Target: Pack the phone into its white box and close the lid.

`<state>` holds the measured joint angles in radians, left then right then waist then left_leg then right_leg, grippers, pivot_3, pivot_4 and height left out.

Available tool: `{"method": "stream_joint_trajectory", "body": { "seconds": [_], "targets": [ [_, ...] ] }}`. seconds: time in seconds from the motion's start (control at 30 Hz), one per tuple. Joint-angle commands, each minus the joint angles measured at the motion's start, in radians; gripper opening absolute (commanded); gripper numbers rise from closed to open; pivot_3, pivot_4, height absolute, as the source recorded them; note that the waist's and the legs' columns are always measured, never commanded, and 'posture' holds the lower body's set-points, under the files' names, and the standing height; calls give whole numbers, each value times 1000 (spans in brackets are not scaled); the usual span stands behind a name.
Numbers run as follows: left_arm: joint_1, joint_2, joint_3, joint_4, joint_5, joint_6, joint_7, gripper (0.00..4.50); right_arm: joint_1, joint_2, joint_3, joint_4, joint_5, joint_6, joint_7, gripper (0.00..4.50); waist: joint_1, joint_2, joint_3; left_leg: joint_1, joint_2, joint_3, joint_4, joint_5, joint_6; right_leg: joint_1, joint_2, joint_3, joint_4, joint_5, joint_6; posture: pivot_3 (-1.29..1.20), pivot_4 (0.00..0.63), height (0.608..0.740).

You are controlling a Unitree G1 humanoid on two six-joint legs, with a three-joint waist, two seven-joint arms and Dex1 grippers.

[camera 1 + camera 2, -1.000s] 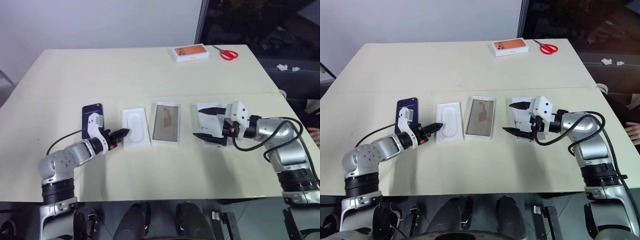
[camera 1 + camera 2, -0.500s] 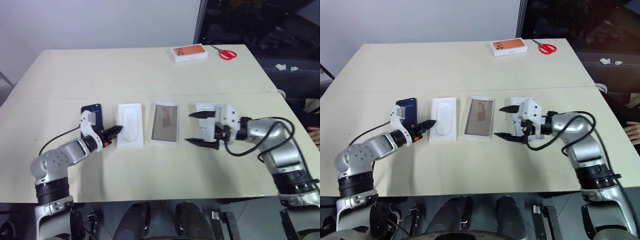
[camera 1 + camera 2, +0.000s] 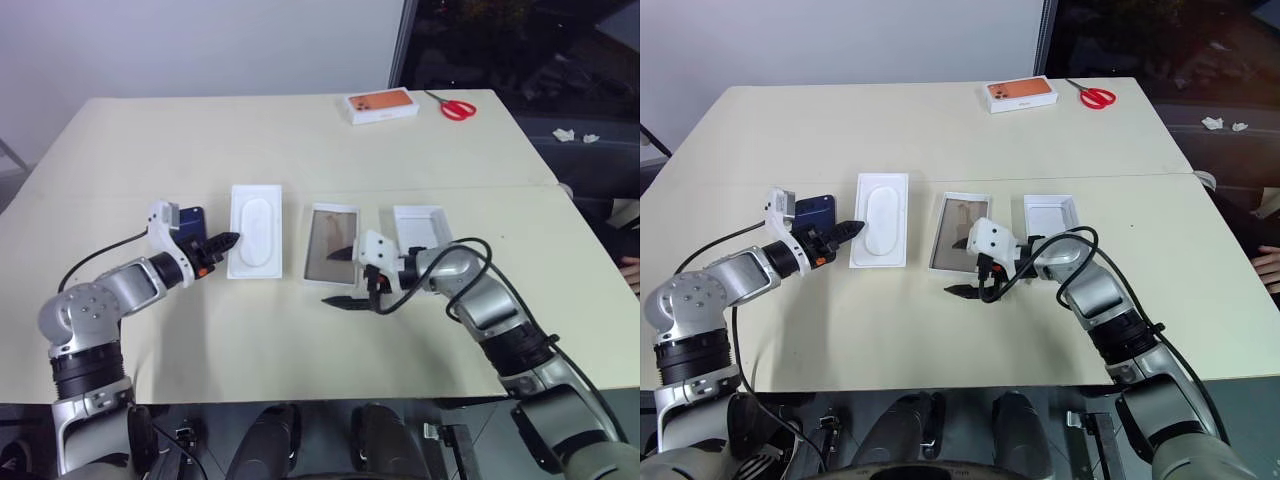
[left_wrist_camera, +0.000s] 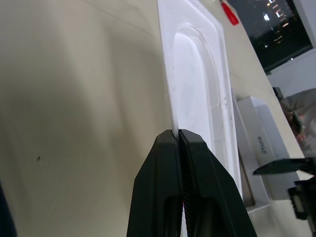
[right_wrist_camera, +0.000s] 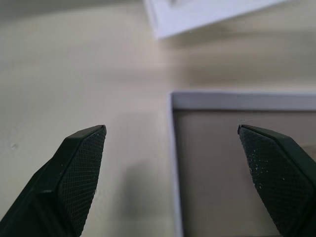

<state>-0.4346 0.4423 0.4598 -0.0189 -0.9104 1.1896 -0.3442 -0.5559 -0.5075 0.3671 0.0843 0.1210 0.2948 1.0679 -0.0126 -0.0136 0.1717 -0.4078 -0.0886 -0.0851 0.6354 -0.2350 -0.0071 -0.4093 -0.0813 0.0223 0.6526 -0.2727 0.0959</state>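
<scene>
The dark blue phone (image 3: 191,222) lies at the left of the table, partly hidden behind my left wrist. My left gripper (image 3: 228,240) is shut on the left long edge of a thin white insert (image 3: 254,228) with an oval recess. The white box (image 3: 332,245), brownish inside, lies open at the centre. My right gripper (image 3: 338,277) is open at the box's near end, one finger over the tray and the other over bare table, and the box's corner (image 5: 173,98) shows between the fingers. The lid (image 3: 420,225) lies hollow side up to the right of the box.
An orange-printed box (image 3: 381,105) and red scissors (image 3: 457,107) sit at the table's far edge. A cable runs from each wrist across the tabletop. The table's front edge is close behind both arms.
My right gripper swung left from over the lid to the near end of the white box, uncovering the lid. My left gripper drew the insert leftward, away from the box.
</scene>
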Motion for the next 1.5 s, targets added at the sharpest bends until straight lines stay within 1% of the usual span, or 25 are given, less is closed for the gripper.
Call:
{"method": "stream_joint_trajectory", "body": {
  "seconds": [0.03,0.07,0.1,0.13,0.17,0.23,0.43,0.57,0.7,0.8,0.97,1.03,1.2,1.3,1.4,1.5],
  "targets": [
    [-2,4,30,-50,-31,-10,14,0,-19,23,6,35,-33,-19,-22,3182,0,0,0,0,0,0,0,0,0,0,0,0,0,0,0,0,150,740],
    [0,2,30,-53,-34,-10,18,0,-26,29,4,50,-40,-22,-30,2537,0,0,0,0,0,0,0,0,0,0,0,0,0,0,0,0,150,740],
    [1,1,29,-56,-37,-10,23,0,-32,32,4,61,-47,-31,-32,2134,-1,0,0,0,0,0,0,0,0,0,0,0,0,0,0,0,150,740],
    [1,1,28,-56,-39,-10,26,0,-35,32,5,67,-52,-36,-29,1633,0,0,0,0,0,0,0,1,-1,0,0,0,0,0,0,0,150,740],
    [1,1,27,-57,-40,-11,28,0,-36,33,6,70,-55,-40,-24,1033,-1,0,0,0,0,0,0,1,-1,0,0,0,0,0,0,0,150,740],
    [-2,-1,24,-59,-42,-10,31,0,-32,31,9,63,-52,-44,-8,61,0,0,0,0,0,0,0,1,-1,0,0,0,0,0,0,0,150,740],
    [-49,-37,40,-69,-104,23,84,0,21,24,13,-41,-11,-67,62,19,1,0,0,0,0,0,0,0,-1,0,0,0,0,0,0,0,150,740],
    [-68,-59,44,-74,-149,40,127,0,41,51,35,-89,-20,-72,62,19,-4,0,0,0,0,0,0,0,-1,0,0,0,0,0,0,0,150,740],
    [-66,-78,31,-92,-183,60,162,0,31,98,56,-79,-39,-57,28,19,-3,0,0,0,0,0,-1,1,-2,-1,1,0,1,0,0,0,150,740],
    [-49,-93,26,-108,-200,69,182,0,27,99,57,-66,-44,-51,31,930,-1,0,0,0,0,0,0,1,-2,0,0,0,1,0,0,0,150,740],
    [-28,-114,27,-135,-228,73,217,0,14,83,14,-77,-23,-33,20,3371,1,0,0,0,0,0,0,1,-2,0,0,0,1,0,0,0,150,740],
    [-15,-120,23,-148,-236,70,226,0,10,54,-19,-98,3,-7,35,3371,0,0,0,0,0,0,0,1,-2,0,0,0,1,0,0,0,150,740],
    [13,-164,-3,-183,-260,66,274,0,9,-68,-128,-128,69,39,81,3371,4,-1,0,0,0,0,0,-1,1,1,0,0,0,0,0,0,150,740],
    [40,-188,-24,-193,-260,59,292,0,19,-131,-167,-100,63,17,91,3371,3,-1,0,0,0,0,0,-1,2,1,0,0,0,0,0,0,150,740],
    [61,-192,-50,-190,-243,46,296,0,17,-154,-181,-45,36,-23,70,3371,-1,-1,0,0,0,0,-1,-1,2,0,0,0,0,0,0,0,150,740],
    [67,-185,-77,-193,-229,42,306,0,5,-142,-186,-26,39,-32,53,3371,0,-1,0,0,1,0,-1,-1,2,0,1,0,0,0,0,0,150,740]
  ]
}}
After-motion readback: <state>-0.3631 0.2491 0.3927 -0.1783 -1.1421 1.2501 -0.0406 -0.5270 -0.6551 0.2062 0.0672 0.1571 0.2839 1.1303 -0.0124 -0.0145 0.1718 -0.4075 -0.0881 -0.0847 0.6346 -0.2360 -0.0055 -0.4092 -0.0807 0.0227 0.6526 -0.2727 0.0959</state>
